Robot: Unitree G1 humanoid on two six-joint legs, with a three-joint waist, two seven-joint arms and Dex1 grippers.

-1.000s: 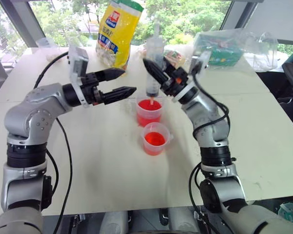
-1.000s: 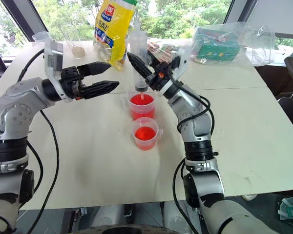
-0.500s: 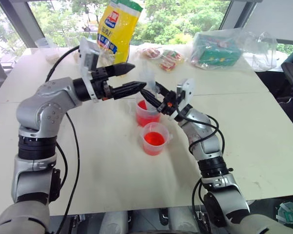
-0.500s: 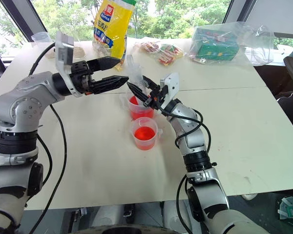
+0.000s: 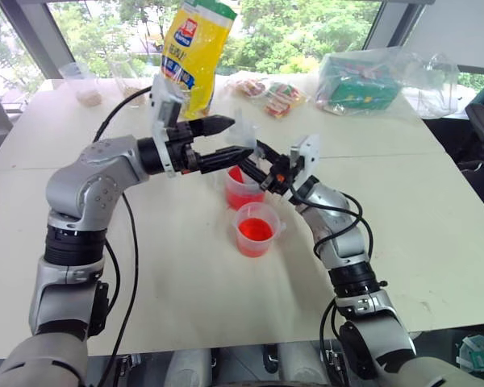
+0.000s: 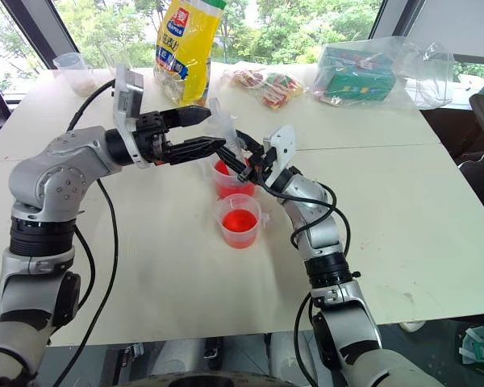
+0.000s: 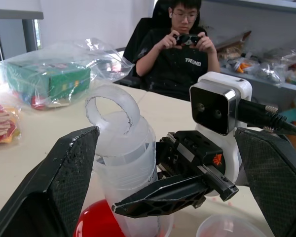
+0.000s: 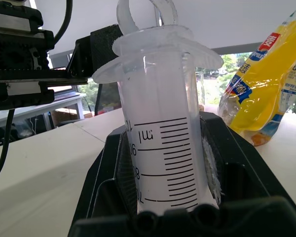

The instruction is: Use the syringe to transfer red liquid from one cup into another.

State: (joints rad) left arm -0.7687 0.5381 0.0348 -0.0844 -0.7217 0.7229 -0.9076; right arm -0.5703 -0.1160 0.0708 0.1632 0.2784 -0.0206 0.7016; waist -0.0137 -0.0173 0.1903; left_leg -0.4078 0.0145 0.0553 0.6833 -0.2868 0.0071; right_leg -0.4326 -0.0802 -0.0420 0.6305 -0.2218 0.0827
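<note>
Readable markings. The syringe (image 8: 160,143) barrel carries black scale lines with the unit "ml" and partly hidden figures, seemingly 9, 8 and 7. The person's black shirt (image 7: 180,69) bears white lettering, roughly "TRIND". Print on the yellow bag (image 5: 192,52) is only partly legible.

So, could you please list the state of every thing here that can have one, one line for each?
Syringe: upright, plunger pushed in, tip down in the taller cup.
Taller cup: upright, holds red liquid.
Shorter cup: upright, holds red liquid.
Right gripper: shut on the syringe barrel.
Left gripper: open, fingers either side of the plunger top.
Yellow bag: standing.
</note>
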